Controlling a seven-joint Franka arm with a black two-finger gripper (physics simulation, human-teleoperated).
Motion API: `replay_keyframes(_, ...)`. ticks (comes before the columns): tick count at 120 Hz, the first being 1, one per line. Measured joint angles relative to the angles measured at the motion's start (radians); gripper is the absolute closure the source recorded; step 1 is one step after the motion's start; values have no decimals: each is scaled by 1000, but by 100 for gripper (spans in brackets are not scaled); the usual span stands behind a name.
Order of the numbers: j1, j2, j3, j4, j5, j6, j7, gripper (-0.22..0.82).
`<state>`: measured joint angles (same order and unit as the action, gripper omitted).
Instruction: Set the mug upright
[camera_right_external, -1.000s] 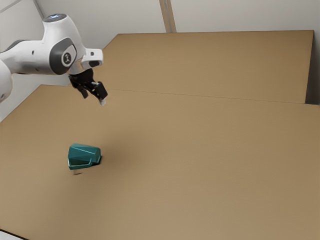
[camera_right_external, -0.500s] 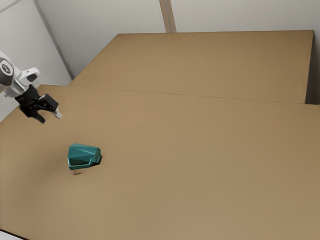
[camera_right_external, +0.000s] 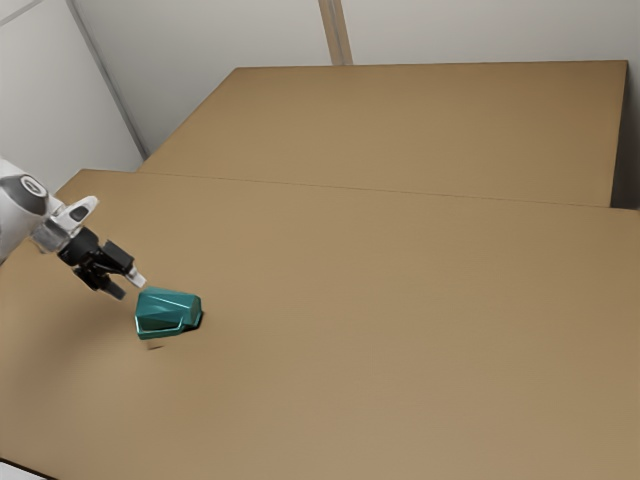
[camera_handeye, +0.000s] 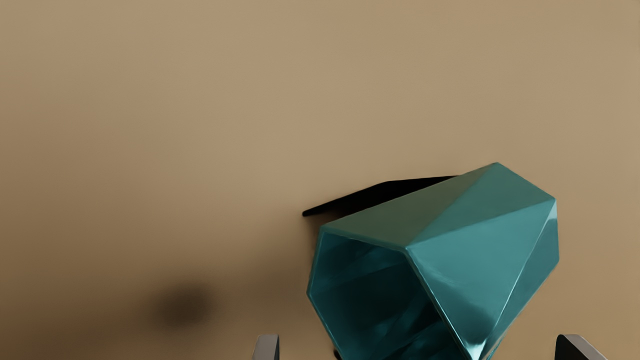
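Black two-finger claw, open wide, holding nothing. Sits just beside the teal, glossy, faceted mug, at the mug's open end. Wrist view: grey-tipped fingers spread well apart, mug between them in that view, a gap showing between it and each finger. Height of the fingertips above the mug: cannot tell.

Mug lies on its side, not upright. Mouth faces the claw, dark teal inside visible; closed end points away from the claw, toward the exterior view's right. Rests on the flat tan surface.

Black angular shape along one side of the mug, partly behind it; handle or shadow, cannot tell. Soft round dark patch on the surface, off the mug's mouth end, apart from the mug.

White and grey robot arm comes in from the exterior view's left, on the mug's mouth side, tilted down toward the mug. Large flat tan panel well beyond the mug. Pale grey wall farther from the mug than the panel, with a narrow brown upright strip on it.
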<state>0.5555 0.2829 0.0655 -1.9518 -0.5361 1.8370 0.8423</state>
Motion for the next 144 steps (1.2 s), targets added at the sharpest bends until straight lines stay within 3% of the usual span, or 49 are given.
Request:
replay_keyframes(65,3,51,-5,-43,-264,67,185,0)
replay_keyframes(107,0,-17,0,-128,-270,69,214,0)
replay_keyframes(113,-6,-19,0,-130,-270,68,216,5)
replay_keyframes(144,-10,-29,-1,-136,-269,69,222,49)
